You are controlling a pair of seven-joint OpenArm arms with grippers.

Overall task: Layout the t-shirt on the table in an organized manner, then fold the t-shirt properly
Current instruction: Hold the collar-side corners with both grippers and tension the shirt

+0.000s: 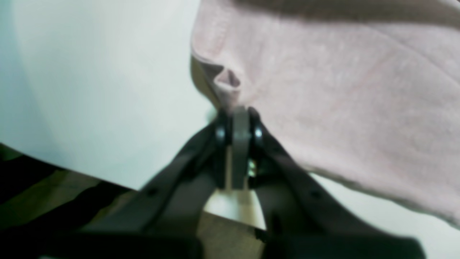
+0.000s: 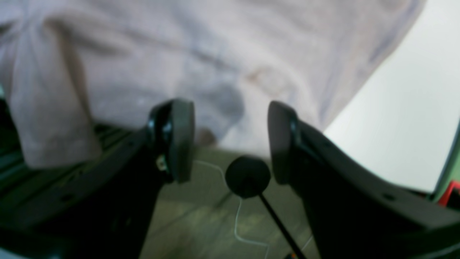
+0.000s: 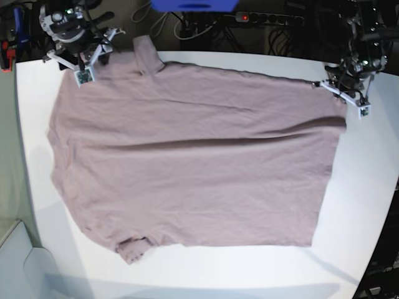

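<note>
The mauve-pink t-shirt (image 3: 193,156) lies spread nearly flat on the white table (image 3: 368,187), sleeves toward the left side of the base view and hem toward the right. My left gripper (image 1: 238,120) is shut on a pinched bit of the shirt's edge (image 1: 323,90); in the base view it (image 3: 349,92) sits at the shirt's far right corner. My right gripper (image 2: 230,140) is open, with its fingers (image 2: 179,140) just short of the shirt fabric (image 2: 201,54) at the table's edge. In the base view it (image 3: 84,62) is at the far left corner near a sleeve (image 3: 148,57).
A power strip (image 3: 268,17), cables and a blue object (image 3: 193,5) lie behind the table's far edge. In the right wrist view a black knob on a rod (image 2: 248,176) stands between the fingers over the floor. Bare table shows on the right (image 1: 90,72).
</note>
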